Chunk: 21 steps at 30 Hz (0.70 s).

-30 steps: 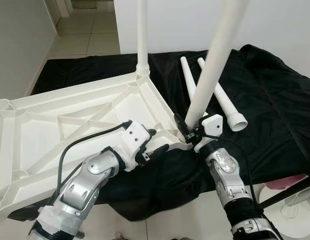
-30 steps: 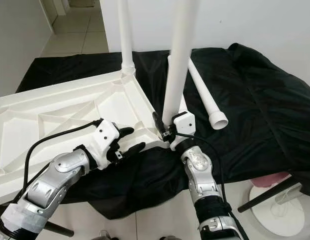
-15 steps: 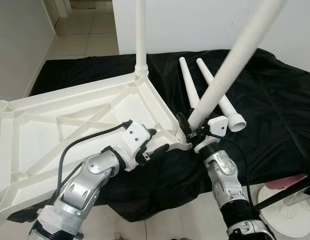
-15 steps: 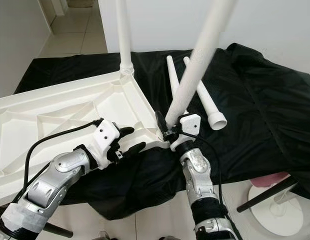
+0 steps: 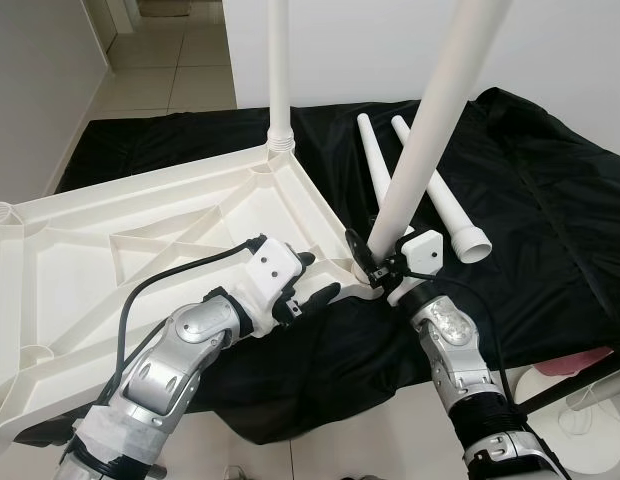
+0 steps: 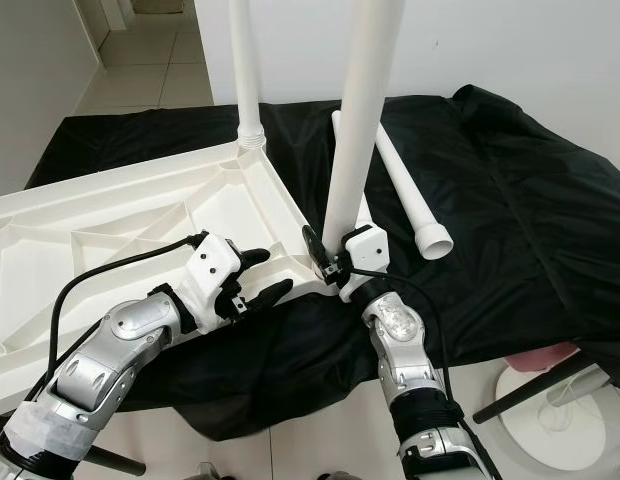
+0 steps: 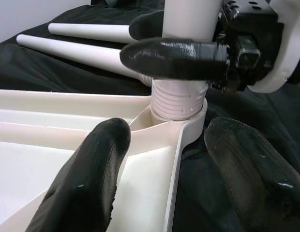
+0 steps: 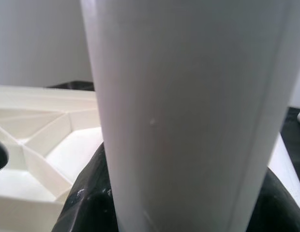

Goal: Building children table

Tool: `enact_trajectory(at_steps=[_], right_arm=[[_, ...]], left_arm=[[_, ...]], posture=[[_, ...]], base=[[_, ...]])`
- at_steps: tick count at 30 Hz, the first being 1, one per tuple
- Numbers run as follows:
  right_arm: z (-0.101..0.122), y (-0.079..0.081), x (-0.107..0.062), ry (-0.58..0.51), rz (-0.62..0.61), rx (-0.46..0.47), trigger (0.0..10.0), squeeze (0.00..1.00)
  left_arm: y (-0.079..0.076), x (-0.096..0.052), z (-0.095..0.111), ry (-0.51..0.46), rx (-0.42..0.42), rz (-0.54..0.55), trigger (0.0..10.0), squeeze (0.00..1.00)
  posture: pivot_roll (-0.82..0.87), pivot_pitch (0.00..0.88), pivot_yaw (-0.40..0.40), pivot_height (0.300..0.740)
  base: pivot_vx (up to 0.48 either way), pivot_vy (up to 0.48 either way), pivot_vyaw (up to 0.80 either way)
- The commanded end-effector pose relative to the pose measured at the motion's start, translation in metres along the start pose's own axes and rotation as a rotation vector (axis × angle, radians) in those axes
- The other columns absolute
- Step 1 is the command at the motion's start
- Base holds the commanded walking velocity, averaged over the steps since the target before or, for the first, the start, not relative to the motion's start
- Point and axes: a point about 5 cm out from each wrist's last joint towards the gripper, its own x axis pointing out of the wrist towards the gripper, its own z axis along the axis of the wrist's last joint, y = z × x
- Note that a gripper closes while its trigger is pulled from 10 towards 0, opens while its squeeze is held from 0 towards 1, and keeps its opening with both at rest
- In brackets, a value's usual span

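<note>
The white table top (image 5: 140, 250) lies upside down on a black cloth, ribs up. One white leg (image 5: 280, 70) stands in its far corner socket. A second white leg (image 5: 430, 120) rises from the near right corner socket (image 7: 176, 113), leaning slightly right, its threaded end sitting in the socket. My right gripper (image 5: 373, 262) is shut on this leg just above the threads. My left gripper (image 5: 312, 280) is open, its fingers (image 7: 87, 179) on either side of the table top's near edge beside that corner.
Two loose white legs (image 5: 440, 195) lie on the black cloth (image 5: 550, 200) behind the right gripper. A white wall stands behind, tiled floor at the far left. A white round base (image 5: 590, 440) and a dark bar sit at the lower right.
The held leg swung from near upright to a strong rightward lean, then back towards upright. The left arm has barely moved.
</note>
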Motion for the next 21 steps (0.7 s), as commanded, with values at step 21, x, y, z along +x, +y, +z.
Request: enact_trajectory(at_steps=[21], right_arm=[[-0.042,-0.011,-0.018,0.329,-0.024,0.100,10.0,0.00]], left_arm=[[0.003,-0.001,0.003,-0.006,0.017,-0.017,10.0,0.00]], posture=[[-0.02,0.075,0.009,0.740]], base=[[0.000,0.000,0.00]])
